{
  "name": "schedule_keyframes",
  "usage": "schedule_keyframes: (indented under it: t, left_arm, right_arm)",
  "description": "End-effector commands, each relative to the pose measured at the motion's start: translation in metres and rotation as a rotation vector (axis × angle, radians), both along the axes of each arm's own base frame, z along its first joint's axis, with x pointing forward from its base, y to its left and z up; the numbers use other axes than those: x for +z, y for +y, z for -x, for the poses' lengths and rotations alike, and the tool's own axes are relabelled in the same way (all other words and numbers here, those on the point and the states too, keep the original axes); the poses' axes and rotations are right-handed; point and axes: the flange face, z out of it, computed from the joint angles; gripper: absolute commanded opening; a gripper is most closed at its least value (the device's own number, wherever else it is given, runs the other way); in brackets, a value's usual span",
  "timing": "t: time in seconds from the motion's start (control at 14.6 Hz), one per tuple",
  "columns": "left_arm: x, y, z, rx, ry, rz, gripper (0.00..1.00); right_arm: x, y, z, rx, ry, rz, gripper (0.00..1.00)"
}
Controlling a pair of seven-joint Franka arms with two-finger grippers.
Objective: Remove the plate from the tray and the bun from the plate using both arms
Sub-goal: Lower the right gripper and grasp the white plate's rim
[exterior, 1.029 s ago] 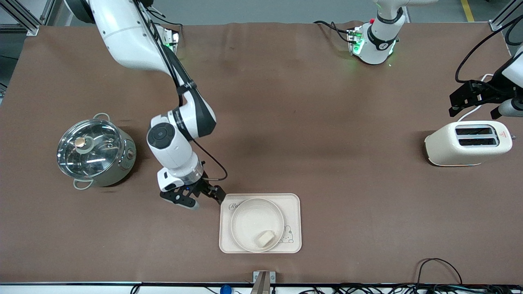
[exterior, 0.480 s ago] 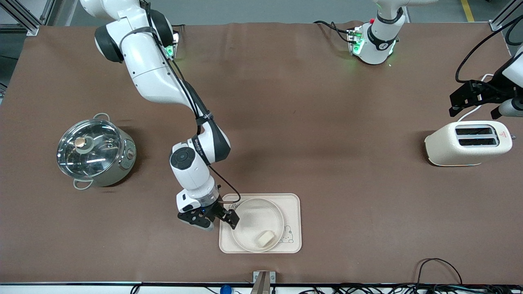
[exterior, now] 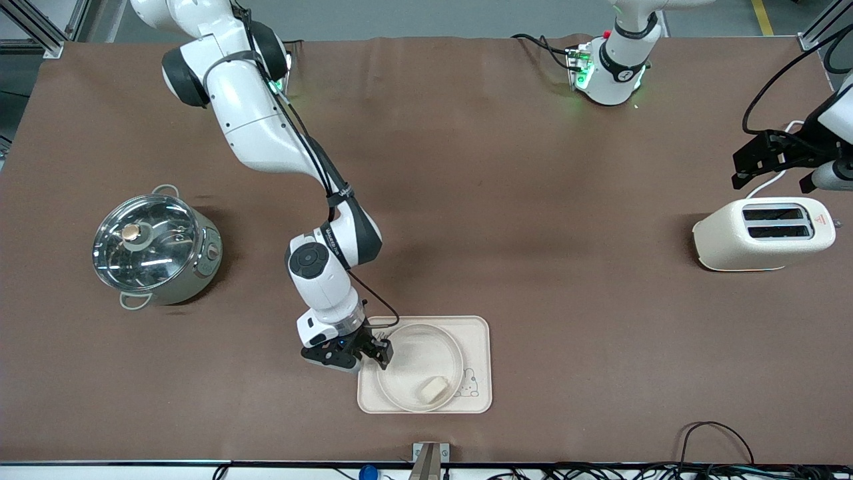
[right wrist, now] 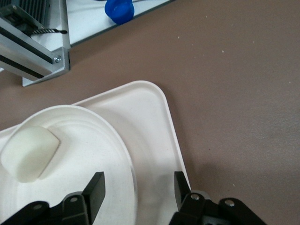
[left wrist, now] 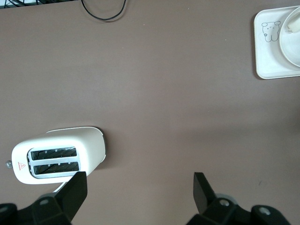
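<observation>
the right end effector is low at the plate's rim, on the side toward the right arm's end of the worktop. its fingers stand apart astride the rim, probably so the plate can be pinched and lifted off the tray. the bun lies on the plate, on its part nearest the front camera. the left end effector waits spread wide over the toaster.

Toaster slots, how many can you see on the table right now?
2. Both are in the top of the cream toaster at the left arm's end of the table, side by side, one slot farther from the front camera than the other.
</observation>
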Motion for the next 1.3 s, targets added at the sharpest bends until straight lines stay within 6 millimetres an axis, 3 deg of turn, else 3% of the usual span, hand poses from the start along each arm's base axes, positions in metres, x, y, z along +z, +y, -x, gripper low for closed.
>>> schedule_keyframes:
  t: [0.0, 0.41, 0.89, 1.24]
  left_arm:
    - [0.004, 0.001, 0.0, 0.001, 0.005, -0.01, 1.0]
    - [0.004, 0.0, 0.0, -0.003, 0.004, -0.019, 1.0]
    - [0.005, -0.001, 0.001, 0.002, 0.005, -0.02, 1.0]
    - [0.006, -0.002, 0.001, -0.002, 0.004, -0.02, 1.0]
  right_arm:
    - [-0.005, 0.001, -0.002, 0.028, -0.009, 0.021, 0.53]
    - [-0.006, 0.004, -0.003, 0.052, -0.021, 0.026, 0.48]
    - [-0.027, 0.006, 0.0, 0.048, -0.057, 0.006, 0.39]
    - [-0.027, 0.005, -0.001, 0.04, -0.056, 0.002, 0.07]
